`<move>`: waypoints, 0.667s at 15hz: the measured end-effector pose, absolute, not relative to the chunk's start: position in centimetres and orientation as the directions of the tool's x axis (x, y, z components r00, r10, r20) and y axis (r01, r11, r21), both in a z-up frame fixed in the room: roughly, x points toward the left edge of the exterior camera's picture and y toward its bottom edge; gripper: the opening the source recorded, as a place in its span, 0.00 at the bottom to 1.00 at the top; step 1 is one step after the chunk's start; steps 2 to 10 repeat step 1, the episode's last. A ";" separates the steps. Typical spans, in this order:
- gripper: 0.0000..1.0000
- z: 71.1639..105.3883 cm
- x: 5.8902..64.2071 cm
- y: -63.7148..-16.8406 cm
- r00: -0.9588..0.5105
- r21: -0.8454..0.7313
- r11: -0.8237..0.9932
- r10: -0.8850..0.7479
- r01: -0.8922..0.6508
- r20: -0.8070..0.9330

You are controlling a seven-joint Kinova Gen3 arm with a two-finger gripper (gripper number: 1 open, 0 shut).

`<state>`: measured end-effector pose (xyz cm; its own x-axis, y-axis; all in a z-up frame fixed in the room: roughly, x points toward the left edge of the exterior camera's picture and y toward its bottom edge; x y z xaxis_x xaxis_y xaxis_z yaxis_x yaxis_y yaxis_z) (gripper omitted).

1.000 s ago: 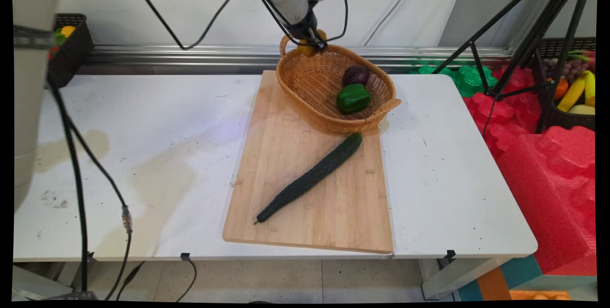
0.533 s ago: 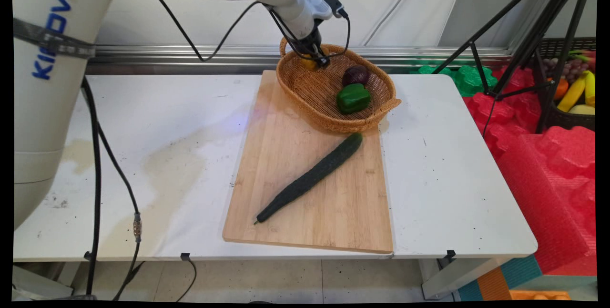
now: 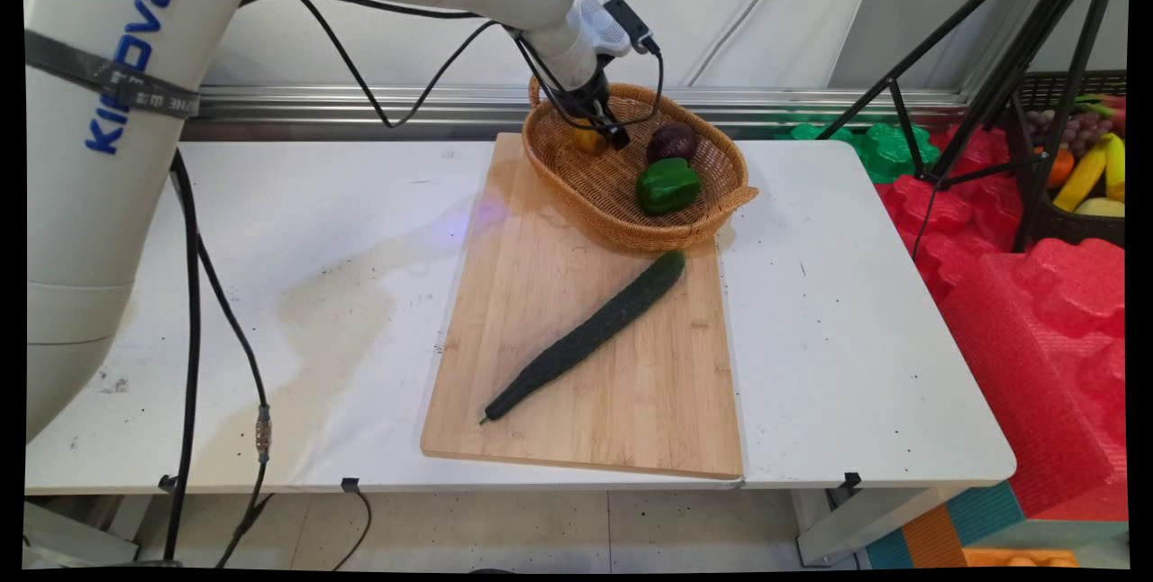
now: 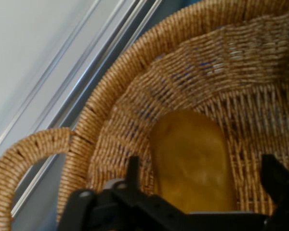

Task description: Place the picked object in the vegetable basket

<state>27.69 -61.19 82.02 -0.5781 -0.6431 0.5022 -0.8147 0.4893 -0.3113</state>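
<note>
Hand view: end effector (image 4: 202, 192) spread wide around a yellow-brown fruit (image 4: 192, 159) lying in the wicker basket (image 3: 630, 231); cucumber (image 3: 585, 334) lies on the board (image 3: 649, 402), out of view.

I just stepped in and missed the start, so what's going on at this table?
The gripper is down inside the wicker basket at the far end of the wooden cutting board, with a yellow-orange fruit between its spread fingers. A green bell pepper and a dark purple vegetable also lie in the basket. A long cucumber lies diagonally on the board, apart from the gripper.
</note>
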 end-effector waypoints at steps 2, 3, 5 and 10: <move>1.00 82.0 27.6 -61.1 -0.580 -0.312 0.491 -0.642 -0.814 0.502; 1.00 82.0 27.6 -61.1 -0.580 -0.312 0.491 -0.642 -0.814 0.502; 1.00 82.0 27.6 -61.1 -0.580 -0.312 0.491 -0.642 -0.814 0.502; 1.00 82.0 27.6 -61.1 -0.580 -0.312 0.491 -0.642 -0.814 0.502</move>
